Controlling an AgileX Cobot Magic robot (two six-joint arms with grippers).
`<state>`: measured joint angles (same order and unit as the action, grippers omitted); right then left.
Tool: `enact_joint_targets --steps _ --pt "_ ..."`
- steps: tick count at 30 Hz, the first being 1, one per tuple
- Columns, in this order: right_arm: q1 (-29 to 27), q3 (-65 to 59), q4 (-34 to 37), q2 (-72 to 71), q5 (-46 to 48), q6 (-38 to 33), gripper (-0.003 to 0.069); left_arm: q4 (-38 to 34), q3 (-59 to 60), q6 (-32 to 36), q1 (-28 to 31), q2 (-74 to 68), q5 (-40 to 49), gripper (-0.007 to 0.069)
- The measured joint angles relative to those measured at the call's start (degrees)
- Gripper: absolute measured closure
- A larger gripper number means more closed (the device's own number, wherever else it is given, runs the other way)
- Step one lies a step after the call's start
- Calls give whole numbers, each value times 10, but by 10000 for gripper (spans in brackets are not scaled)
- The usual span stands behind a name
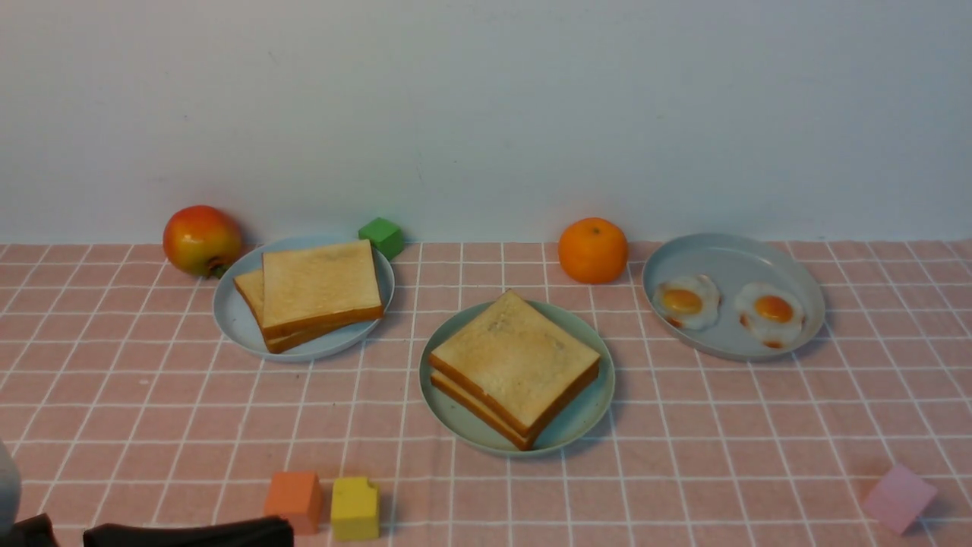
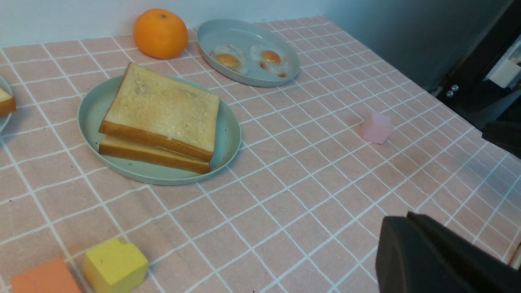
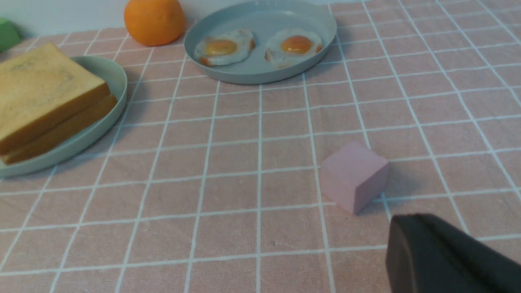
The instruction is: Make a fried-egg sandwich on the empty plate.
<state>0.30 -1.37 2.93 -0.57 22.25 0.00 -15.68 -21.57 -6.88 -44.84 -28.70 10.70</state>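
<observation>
Sandwich (image 1: 515, 368) sits on the mint plate (image 1: 585, 416) mid-frame; left end effector (image 2: 401, 238) and right end effector (image 3: 407, 240) both closed, holding nothing.

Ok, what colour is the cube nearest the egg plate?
Pale pink cube; clearest in the right wrist view.

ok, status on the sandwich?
Both grippers shut, empty. Two toast slices stacked on green plate; egg inside not visible. Two eggs left on grey plate. Nothing blocking.
</observation>
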Motion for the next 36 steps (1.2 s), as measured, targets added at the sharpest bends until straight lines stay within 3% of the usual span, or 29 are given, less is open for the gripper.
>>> enact_joint_targets --steps 30,36 --pt "0 0 5 -2 3 -29 658 0 0 0 0 0 7 593" --pt "0 0 5 -2 3 -29 653 41 35 -2 16 14 -62 594"
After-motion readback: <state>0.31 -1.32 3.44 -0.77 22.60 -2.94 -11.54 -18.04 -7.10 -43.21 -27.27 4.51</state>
